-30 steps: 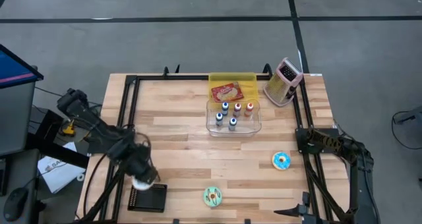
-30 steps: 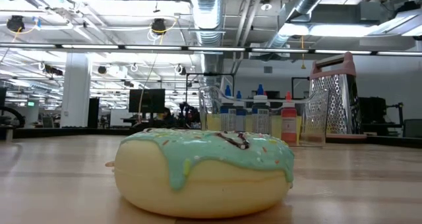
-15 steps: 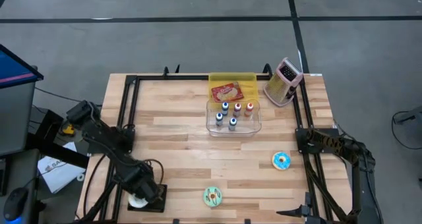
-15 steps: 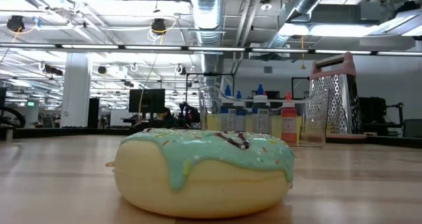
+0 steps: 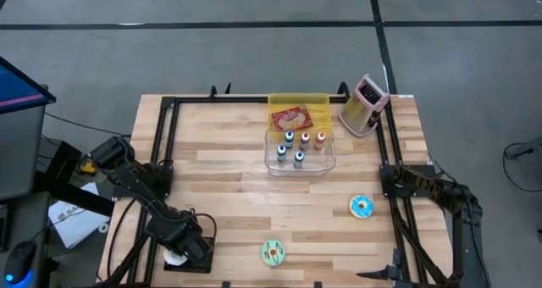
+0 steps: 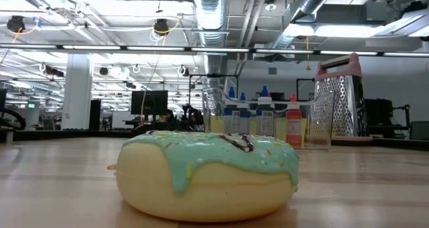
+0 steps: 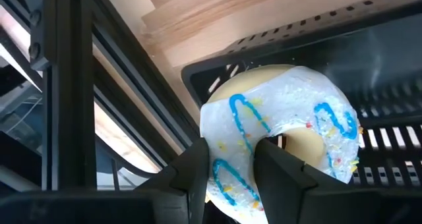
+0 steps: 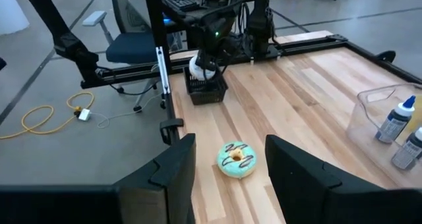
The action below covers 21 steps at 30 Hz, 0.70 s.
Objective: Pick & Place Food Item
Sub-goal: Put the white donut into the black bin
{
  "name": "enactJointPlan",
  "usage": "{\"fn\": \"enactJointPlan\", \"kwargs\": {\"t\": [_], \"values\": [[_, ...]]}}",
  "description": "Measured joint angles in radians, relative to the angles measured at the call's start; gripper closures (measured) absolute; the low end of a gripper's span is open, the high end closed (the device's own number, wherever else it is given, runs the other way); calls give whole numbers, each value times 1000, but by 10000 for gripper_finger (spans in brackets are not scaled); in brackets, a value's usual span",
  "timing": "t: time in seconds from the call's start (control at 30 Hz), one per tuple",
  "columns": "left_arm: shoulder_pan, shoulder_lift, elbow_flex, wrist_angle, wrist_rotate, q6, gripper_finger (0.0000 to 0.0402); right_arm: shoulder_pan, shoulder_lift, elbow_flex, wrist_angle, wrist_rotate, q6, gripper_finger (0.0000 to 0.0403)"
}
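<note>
Left gripper point(image 7: 227, 178) stood over the black slotted tray point(image 5: 201, 256) at the bench's point(image 5: 229, 169) front-left corner, its two fingers point(image 7: 194, 168) closed on the rim of a white-iced donut with blue squiggles point(image 7: 283, 128); one finger sat outside the ring and the other in its hole. The donut hung over the tray's floor, near the tray wall that faces the black frame rail point(image 5: 161, 152) on the left edge; whether it touched the floor could not be told. Bare wood lay between the tray and the green-iced donut point(image 5: 273, 252), which rested near the middle of the front edge. A blue-iced donut point(image 5: 362, 207) lay toward the right edge, just beside the right rail. A clear bin of small bottles point(image 5: 300, 150) and a yellow bin point(image 5: 298, 112) stood at the middle of the back edge, with a box grater point(image 5: 364, 104) in the back-right corner. The central boards were open. Right gripper point(image 8: 227, 168) waited off the front-right corner, jaws parted, holding nothing.
</note>
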Motion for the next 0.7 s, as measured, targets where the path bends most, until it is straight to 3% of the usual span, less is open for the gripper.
{"fn": "enactJointPlan", "kwargs": {"t": [0.27,0.7], "values": [[0,1,0,8,1,12,291,17,0,0,7,8,15,228],[0,1,0,4,7,43,239,20,0,0,13,8,26,228]]}}
